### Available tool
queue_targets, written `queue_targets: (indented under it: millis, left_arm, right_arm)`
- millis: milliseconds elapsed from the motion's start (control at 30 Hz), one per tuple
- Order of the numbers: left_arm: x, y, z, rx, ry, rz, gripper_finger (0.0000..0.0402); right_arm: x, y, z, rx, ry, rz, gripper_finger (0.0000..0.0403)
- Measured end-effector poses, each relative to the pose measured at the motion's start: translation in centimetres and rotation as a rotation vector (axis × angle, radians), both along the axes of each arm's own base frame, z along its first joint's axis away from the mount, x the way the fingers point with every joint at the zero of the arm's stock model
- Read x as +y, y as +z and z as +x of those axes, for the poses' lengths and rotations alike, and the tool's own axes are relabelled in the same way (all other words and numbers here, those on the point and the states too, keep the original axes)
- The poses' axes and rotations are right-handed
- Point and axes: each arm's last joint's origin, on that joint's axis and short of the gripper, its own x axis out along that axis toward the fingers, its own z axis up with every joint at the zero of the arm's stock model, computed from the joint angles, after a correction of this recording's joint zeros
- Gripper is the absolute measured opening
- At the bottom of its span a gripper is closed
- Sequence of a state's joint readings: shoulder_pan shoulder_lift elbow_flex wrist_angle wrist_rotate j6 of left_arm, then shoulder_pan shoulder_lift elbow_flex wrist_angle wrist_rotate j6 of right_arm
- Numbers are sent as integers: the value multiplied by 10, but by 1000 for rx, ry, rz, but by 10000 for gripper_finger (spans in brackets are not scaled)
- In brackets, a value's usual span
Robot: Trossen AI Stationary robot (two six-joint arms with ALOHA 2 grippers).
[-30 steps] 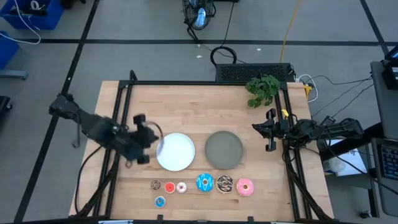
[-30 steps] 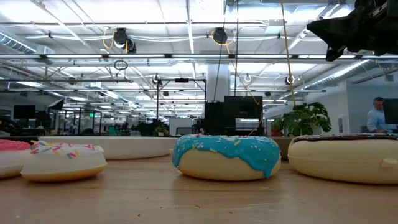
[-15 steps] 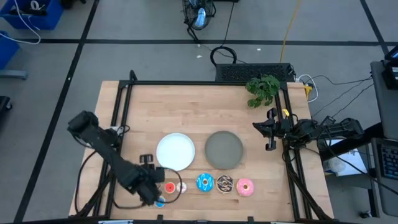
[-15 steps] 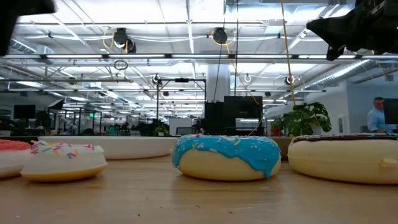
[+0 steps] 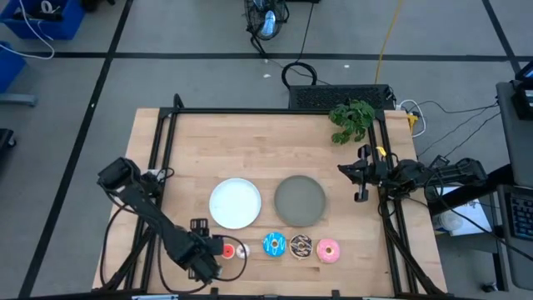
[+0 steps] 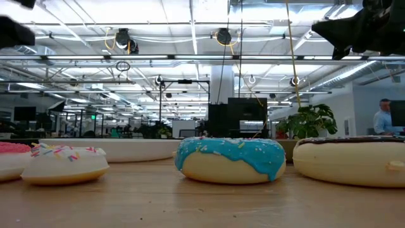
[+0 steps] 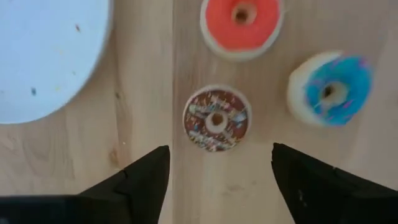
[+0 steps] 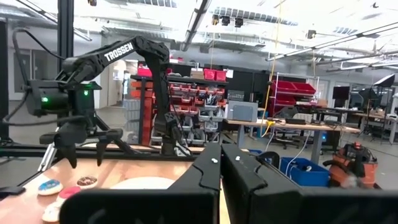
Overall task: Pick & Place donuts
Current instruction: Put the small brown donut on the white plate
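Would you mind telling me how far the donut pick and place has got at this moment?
Nothing looks placed: the round white plate and round grey plate hold no donuts. In hand: the left tool hovers open above the tiny brown sprinkled ring donut, not gripping it. Left: every donut visible, including the larger blue-iced one, lies on the wooden table. The right tool waits shut at the table's right edge.

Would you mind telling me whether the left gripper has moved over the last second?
Yes. In the high view the left gripper has swung from beside the large round white plate toward the table's near edge, and now hangs open over the tiny brown sprinkled donut.
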State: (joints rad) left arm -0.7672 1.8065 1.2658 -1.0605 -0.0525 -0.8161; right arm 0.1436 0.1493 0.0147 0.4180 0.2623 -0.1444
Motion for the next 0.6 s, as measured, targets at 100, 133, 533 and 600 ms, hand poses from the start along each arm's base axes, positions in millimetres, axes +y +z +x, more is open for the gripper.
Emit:
queue_targets:
  millis: [100,133,533,600]
  left_arm:
    - [5,-11,0,-1,-6,-6,291]
    - [6,-13,1,-8,-6,-11,291]
    - [15,-36,4,-25,-2,-83,292]
    - [15,-40,4,-36,-8,-97,292]
  right_arm:
    - [0,0,0,4,0,-1,0]
    - [0,0,0,3,0,-1,0]
    - [0,0,0,4,-1,-8,0]
    - [0,0,0,4,-1,-8,0]
